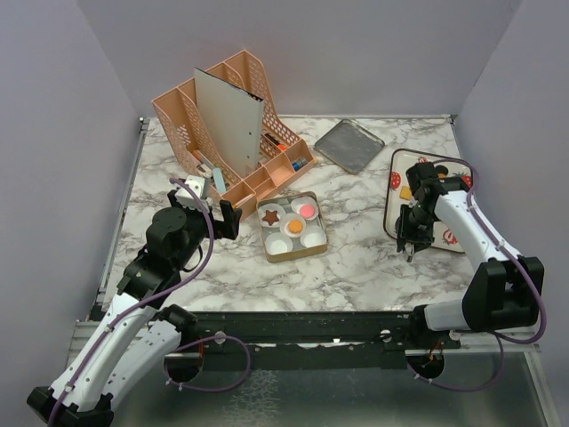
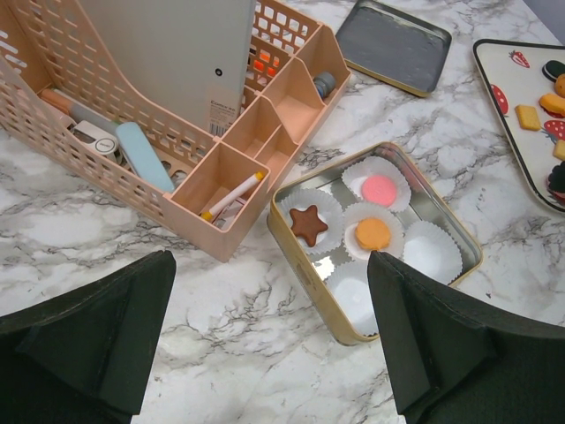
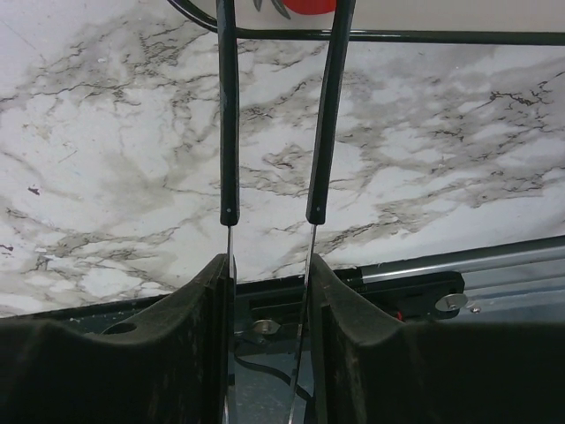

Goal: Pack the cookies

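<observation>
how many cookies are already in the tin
3: a brown star in the left cup, a pink round in the far cup, an orange round in the middle cup. The tin's other cups look empty.

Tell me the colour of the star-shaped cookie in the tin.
Brown star cookie, sitting in a white paper cup; clearest in the left wrist view.

The tray [image 2: 494,106] is cut off at the left wrist view's right edge. Right gripper holds a tong-like tool, whose black arms leave the frame top

Two white-shelled arms with chunky black joints, purple cables looping along each; left pincer [image 1: 225,216] matte black, right pincer [image 1: 411,248] black too.
</observation>
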`<state>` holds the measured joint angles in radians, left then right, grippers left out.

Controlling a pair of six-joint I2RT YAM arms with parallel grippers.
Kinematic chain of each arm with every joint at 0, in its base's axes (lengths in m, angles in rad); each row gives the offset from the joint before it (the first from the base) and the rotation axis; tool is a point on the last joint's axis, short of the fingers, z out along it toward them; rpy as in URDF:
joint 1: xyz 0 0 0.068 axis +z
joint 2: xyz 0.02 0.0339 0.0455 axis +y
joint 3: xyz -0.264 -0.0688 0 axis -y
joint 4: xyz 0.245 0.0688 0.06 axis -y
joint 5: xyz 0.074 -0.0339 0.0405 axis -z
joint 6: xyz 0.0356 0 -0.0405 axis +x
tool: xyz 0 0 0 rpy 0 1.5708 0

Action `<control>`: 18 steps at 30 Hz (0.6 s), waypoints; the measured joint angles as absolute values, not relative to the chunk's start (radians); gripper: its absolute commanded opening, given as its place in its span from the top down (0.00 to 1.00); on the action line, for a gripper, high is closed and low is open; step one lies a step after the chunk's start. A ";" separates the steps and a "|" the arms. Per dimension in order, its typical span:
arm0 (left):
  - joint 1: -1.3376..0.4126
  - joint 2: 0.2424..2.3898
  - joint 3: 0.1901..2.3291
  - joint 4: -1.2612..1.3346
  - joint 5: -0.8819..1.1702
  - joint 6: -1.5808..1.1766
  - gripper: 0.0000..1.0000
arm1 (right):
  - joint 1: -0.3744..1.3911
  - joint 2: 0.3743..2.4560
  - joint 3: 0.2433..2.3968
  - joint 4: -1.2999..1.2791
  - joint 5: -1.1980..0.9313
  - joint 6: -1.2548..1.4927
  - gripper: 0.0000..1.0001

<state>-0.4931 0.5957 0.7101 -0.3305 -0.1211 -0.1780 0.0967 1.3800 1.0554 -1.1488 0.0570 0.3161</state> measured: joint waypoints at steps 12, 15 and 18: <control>-0.493 0.613 0.710 -0.331 -0.123 -0.178 0.01 | 0.098 1.316 1.158 -1.148 -0.006 0.270 0.79; -0.493 0.623 0.710 -0.331 -0.124 -0.178 0.01 | 0.115 1.298 1.189 -1.149 -0.037 0.258 0.79; -0.493 0.633 0.710 -0.331 -0.125 -0.178 0.01 | 0.143 1.288 1.210 -1.147 -0.064 0.249 0.80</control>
<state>-0.4931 0.6334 0.7101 -0.3305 -0.1246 -0.1780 0.1432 1.2877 1.2102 -1.1465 -0.0635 0.2493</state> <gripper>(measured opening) 0.989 0.354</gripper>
